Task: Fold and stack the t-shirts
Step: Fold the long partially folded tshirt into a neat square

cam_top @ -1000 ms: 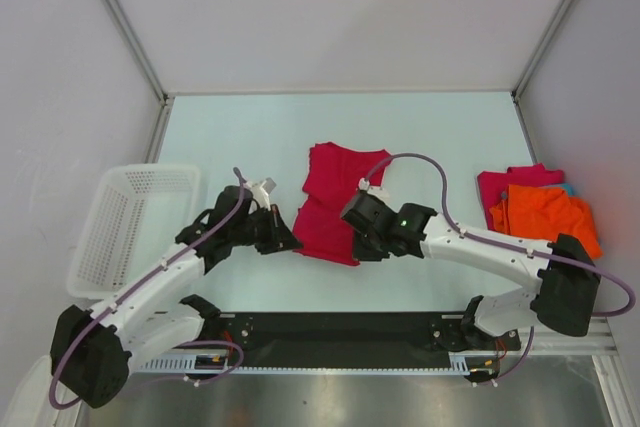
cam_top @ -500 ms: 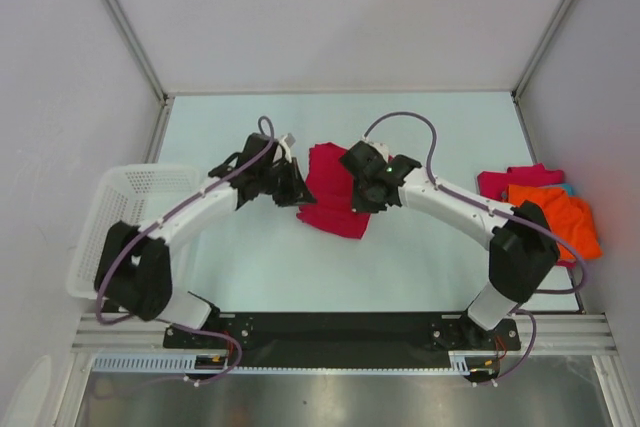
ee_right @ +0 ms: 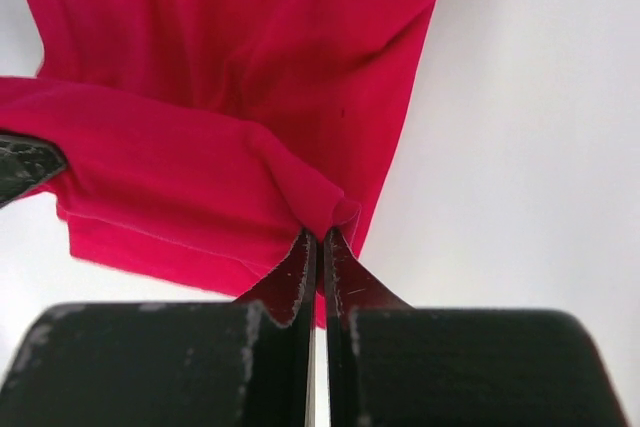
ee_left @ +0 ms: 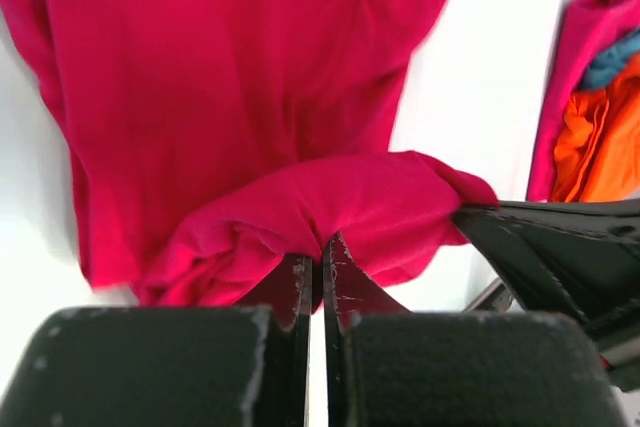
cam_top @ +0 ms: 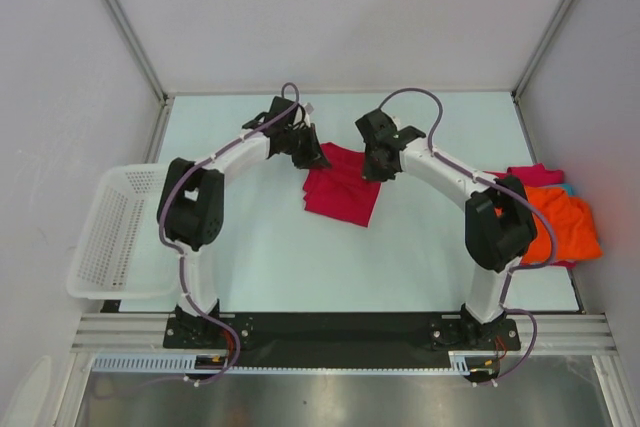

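Note:
A crimson red t-shirt (cam_top: pixel 342 192) lies mid-table, its near edge doubled over toward the far side. My left gripper (cam_top: pixel 318 155) is shut on the shirt's folded edge at its far left corner; in the left wrist view the cloth (ee_left: pixel 300 97) bunches right at the gripper (ee_left: pixel 322 249). My right gripper (cam_top: pixel 376 169) is shut on the same edge at the far right corner, and the right wrist view shows the gripper (ee_right: pixel 320 239) pinching a fold of the red shirt (ee_right: pixel 230 67). An orange t-shirt (cam_top: pixel 560 222) lies on a magenta-pink one (cam_top: pixel 528 176) at the right, with a bit of teal (cam_top: pixel 569 189) showing.
A white lattice basket (cam_top: pixel 118 232) sits at the table's left edge. The pile of shirts (ee_left: pixel 605 137) also shows at the right of the left wrist view. Grey walls enclose the far side and both sides of the table.
Both arms have stretched from the near side toward the far side, carrying the red shirt's near edge over the rest of it. Both grippers stayed shut on the cloth.

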